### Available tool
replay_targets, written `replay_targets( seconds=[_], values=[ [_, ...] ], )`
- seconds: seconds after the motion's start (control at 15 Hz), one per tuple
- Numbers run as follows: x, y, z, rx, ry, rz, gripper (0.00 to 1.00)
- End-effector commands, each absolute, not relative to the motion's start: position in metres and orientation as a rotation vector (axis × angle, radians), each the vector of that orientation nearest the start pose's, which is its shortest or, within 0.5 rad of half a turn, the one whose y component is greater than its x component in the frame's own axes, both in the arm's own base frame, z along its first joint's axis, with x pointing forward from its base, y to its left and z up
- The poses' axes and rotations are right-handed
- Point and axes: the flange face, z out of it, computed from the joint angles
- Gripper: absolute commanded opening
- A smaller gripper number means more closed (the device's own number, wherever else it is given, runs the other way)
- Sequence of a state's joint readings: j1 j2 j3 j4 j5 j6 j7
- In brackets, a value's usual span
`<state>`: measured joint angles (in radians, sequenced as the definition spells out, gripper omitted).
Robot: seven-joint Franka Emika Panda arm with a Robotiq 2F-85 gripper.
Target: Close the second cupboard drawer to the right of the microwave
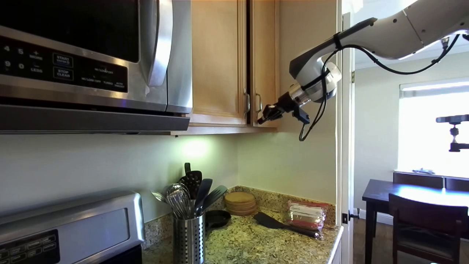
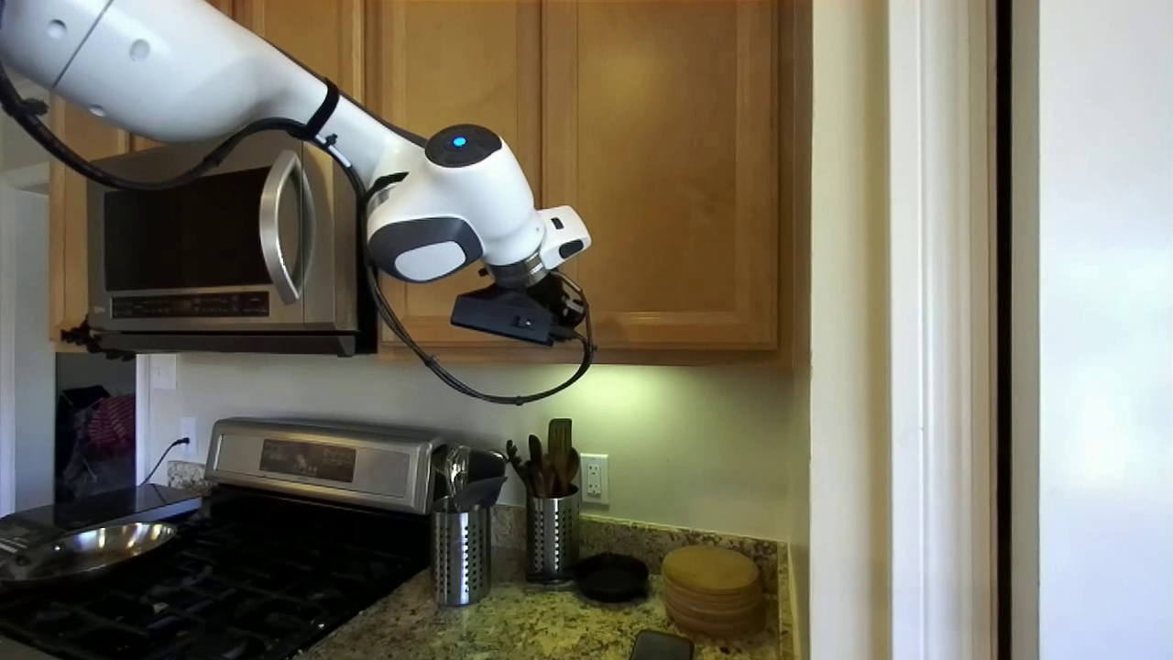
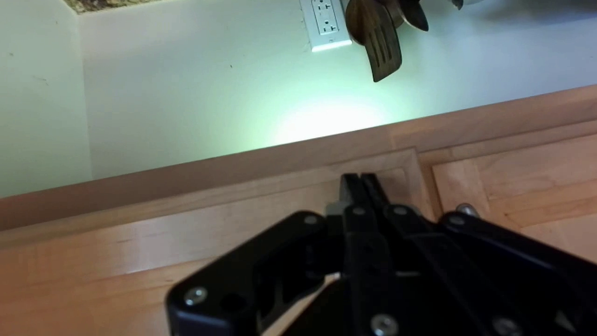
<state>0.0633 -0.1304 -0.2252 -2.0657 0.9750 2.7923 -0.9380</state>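
Note:
The second cupboard door is a tall maple door, also in an exterior view and the wrist view. Its slim silver handle is at its lower left edge. The door looks nearly flush with the cabinet; a dark gap shows beside it in an exterior view. My gripper is at the door's lower corner, below the handle; I cannot tell if it touches. In the wrist view the fingertips are together and empty. The microwave is left of the cabinet, also in an exterior view.
The twin wood door is between the microwave and the second door, its handle close by. Below are utensil holders, a black pan, round wooden boards and a black spatula. A side wall borders the cabinet.

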Motion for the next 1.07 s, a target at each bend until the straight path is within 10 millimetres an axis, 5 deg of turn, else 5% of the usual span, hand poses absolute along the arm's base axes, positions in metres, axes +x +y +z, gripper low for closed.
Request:
replay_targets(
  seconds=[0.0, 0.6, 0.93, 1.0],
  values=[
    [0.550, -0.142, 0.561, -2.603, 0.033, -1.411, 0.04],
    [0.496, -0.205, 0.481, -2.952, 0.036, -1.039, 0.04],
    [0.466, -0.213, 0.439, -3.141, -0.039, -0.733, 0.05],
    [0.461, -0.212, 0.434, -3.161, -0.057, -0.685, 0.14]
  ],
)
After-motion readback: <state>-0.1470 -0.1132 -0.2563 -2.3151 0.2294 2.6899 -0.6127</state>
